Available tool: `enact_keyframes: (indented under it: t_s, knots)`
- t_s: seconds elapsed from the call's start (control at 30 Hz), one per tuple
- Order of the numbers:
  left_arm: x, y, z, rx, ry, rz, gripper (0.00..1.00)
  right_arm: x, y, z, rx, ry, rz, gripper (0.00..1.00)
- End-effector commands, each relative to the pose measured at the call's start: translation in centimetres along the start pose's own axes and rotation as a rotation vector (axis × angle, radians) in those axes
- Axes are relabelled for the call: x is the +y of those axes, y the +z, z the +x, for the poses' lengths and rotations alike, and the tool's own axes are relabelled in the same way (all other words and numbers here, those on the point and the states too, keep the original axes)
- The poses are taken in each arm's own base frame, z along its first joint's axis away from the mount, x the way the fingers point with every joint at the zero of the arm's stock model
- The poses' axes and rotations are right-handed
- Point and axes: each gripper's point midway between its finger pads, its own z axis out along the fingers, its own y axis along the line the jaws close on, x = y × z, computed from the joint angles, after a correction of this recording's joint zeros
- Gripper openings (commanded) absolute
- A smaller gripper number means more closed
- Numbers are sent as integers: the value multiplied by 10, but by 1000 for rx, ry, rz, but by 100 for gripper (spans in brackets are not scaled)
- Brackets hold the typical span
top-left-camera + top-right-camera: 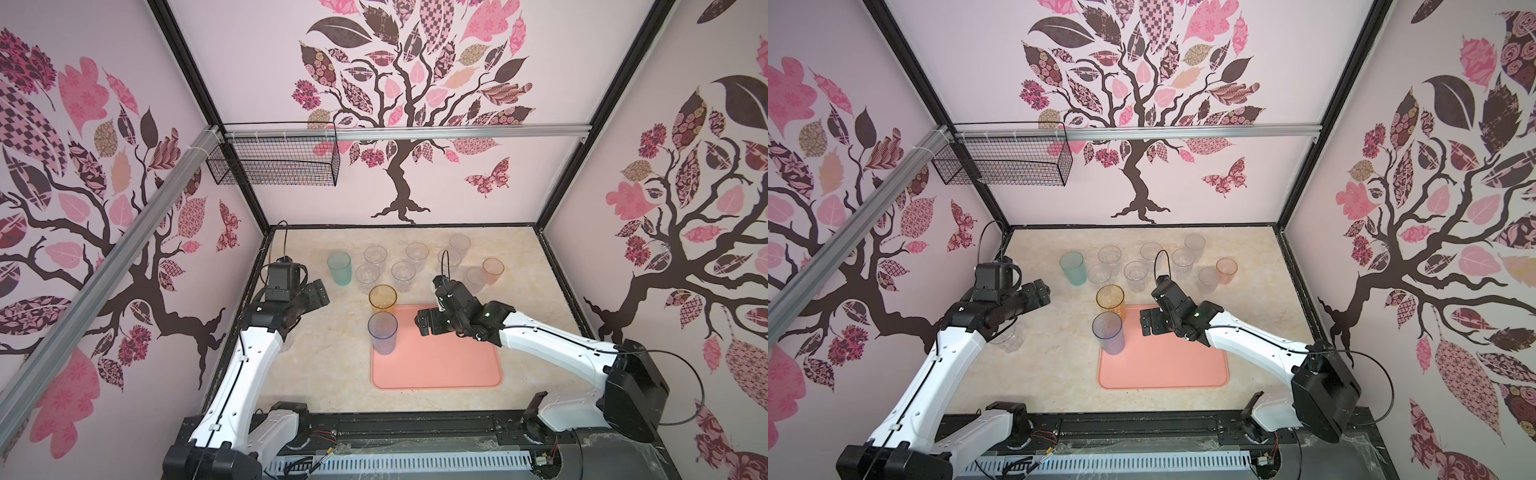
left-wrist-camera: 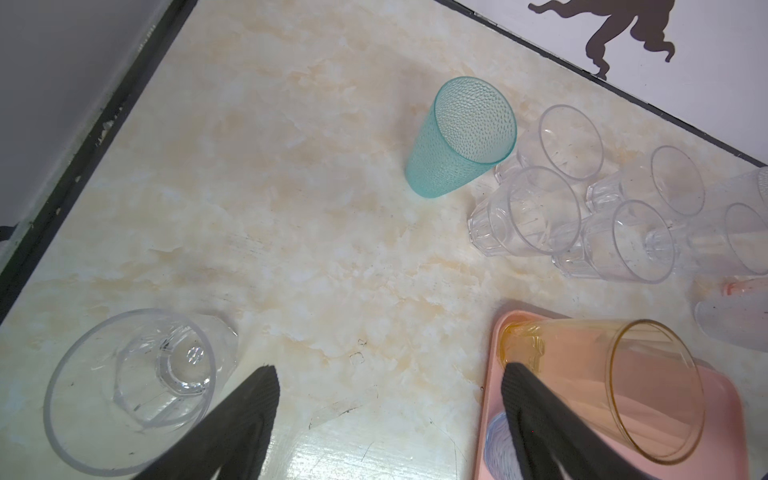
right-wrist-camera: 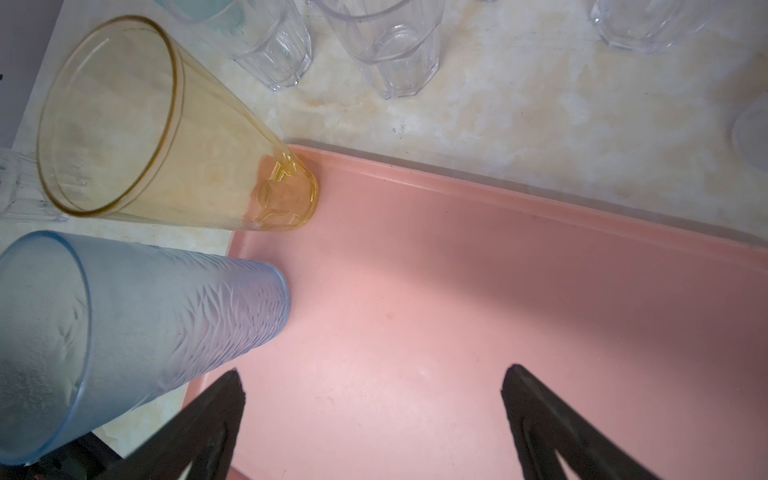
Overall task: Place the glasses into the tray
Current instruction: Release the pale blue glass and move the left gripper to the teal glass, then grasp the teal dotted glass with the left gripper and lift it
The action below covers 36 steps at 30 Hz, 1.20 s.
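The salmon-pink tray (image 1: 457, 370) (image 1: 1183, 370) lies at the front middle of the table. An amber glass (image 1: 382, 298) (image 3: 145, 137) stands at its far left corner, and a tall blue-grey glass (image 1: 382, 332) (image 3: 124, 332) just inside its left rim. Behind them on the table stand a teal glass (image 1: 339, 268) (image 2: 461, 137), several clear glasses (image 1: 403, 274) and a pinkish-orange glass (image 1: 493, 270). My right gripper (image 1: 423, 324) (image 3: 374, 395) hangs open over the tray, empty. My left gripper (image 1: 318, 295) (image 2: 388, 399) is open over bare table, beside a clear glass (image 2: 133, 386) (image 1: 1007, 338).
A black wire basket (image 1: 274, 160) hangs on the back wall at the left. Black frame rails (image 1: 557, 282) edge the marble table top on all sides. The papered walls stand close on both sides.
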Motion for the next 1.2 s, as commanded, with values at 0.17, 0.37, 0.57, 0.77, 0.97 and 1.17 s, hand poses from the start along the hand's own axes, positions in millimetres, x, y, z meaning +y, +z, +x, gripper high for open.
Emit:
enact_keyframes:
  t_s: [0.17, 0.37, 0.57, 0.77, 0.97, 1.17]
  knots:
    - [12, -10, -49, -58, -100, 78, 85, 9, 17, -8, 6, -2, -29, 100]
    - [24, 2, -58, -75, -103, 6, 85, 13, 31, -2, 46, -3, -41, 100]
    - [26, 23, -78, -121, -131, -4, 87, 11, 31, -27, -3, -11, 2, 99]
    - [17, 62, -92, -66, -117, 32, 86, 3, 35, -49, -37, 34, 19, 99]
    - [-5, 104, -102, 38, -125, 130, 71, 0, 44, -39, -12, 53, 18, 99]
    - [-23, 132, -101, 105, -79, 127, 62, -7, 53, -23, 30, 57, 30, 99]
